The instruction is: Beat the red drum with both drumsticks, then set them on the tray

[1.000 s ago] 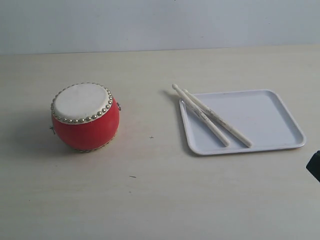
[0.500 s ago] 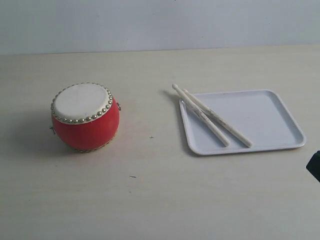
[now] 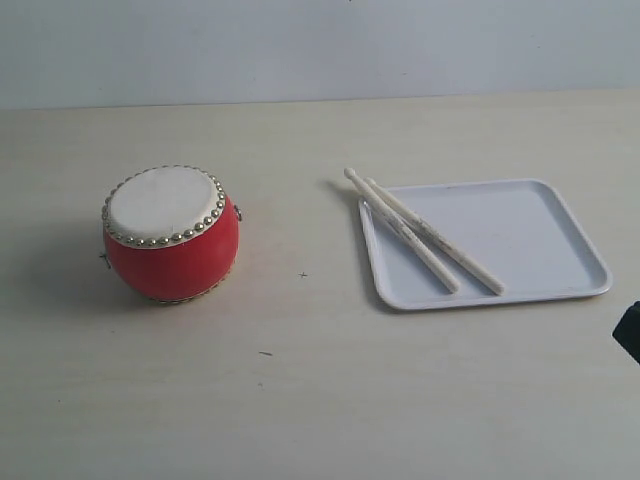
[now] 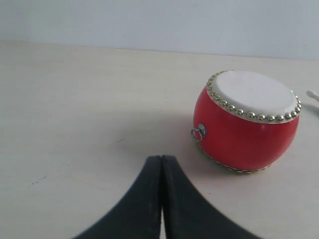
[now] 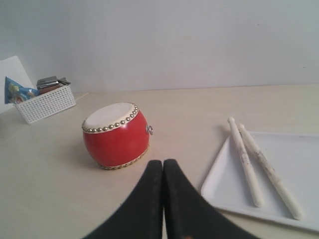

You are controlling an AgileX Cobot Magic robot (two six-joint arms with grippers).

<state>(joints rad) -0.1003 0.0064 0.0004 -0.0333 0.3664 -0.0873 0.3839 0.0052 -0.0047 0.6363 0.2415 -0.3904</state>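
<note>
The drumsticks (image 3: 403, 231) are laid side by side on the tray (image 3: 530, 235); the left pincer (image 4: 161, 162) and the right pincer (image 5: 163, 164) are pressed together, empty.

Pale table (image 3: 300, 400), plain whitish wall (image 3: 320, 45)

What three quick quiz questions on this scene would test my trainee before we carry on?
1. True or false: one of the drumsticks rests on the drum.
2. How do the left gripper and right gripper stand? A both open; B both shut; C only the left open.
3. Fill in: both drumsticks lie on the ___.
Key: 1 false, both lie on the tray. 2 B. 3 tray.
</note>
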